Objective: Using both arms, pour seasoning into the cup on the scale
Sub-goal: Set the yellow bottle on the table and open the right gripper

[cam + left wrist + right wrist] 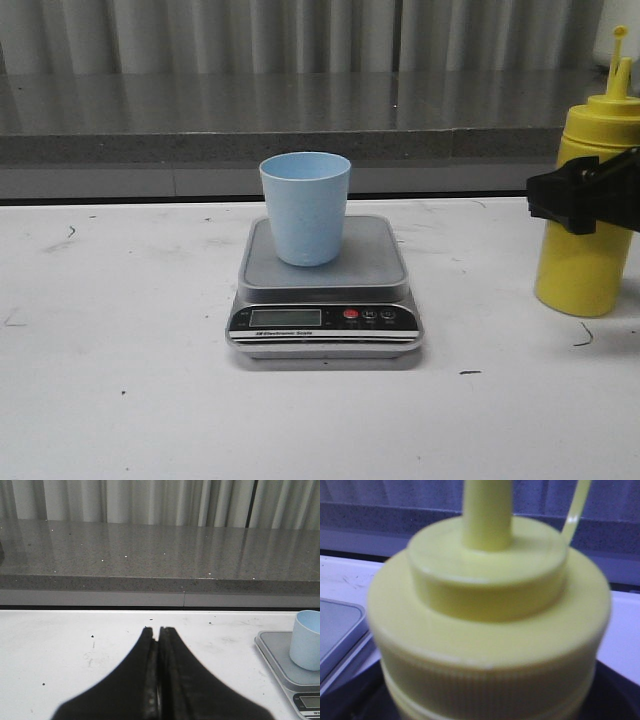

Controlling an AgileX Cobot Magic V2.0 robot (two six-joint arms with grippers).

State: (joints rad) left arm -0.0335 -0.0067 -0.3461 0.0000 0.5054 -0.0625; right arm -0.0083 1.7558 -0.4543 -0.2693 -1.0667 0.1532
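Note:
The pale blue cup (305, 207) stands upright in the middle of the silver-grey scale (375, 245), at the centre of the white table. The yellow seasoning bottle (585, 270) stands at the far right with its base on the table. My right gripper (545, 197) is closed around its upper body just under the cap; in the right wrist view the cap (490, 615) fills the picture. My left gripper (156, 629) is shut and empty, low over bare table left of the scale (275, 647) and cup (307, 640). It is out of the front view.
A grey stone ledge (300, 120) runs along the back of the table, with pale curtains behind it. The scale's corner (335, 625) lies close beside the bottle in the right wrist view.

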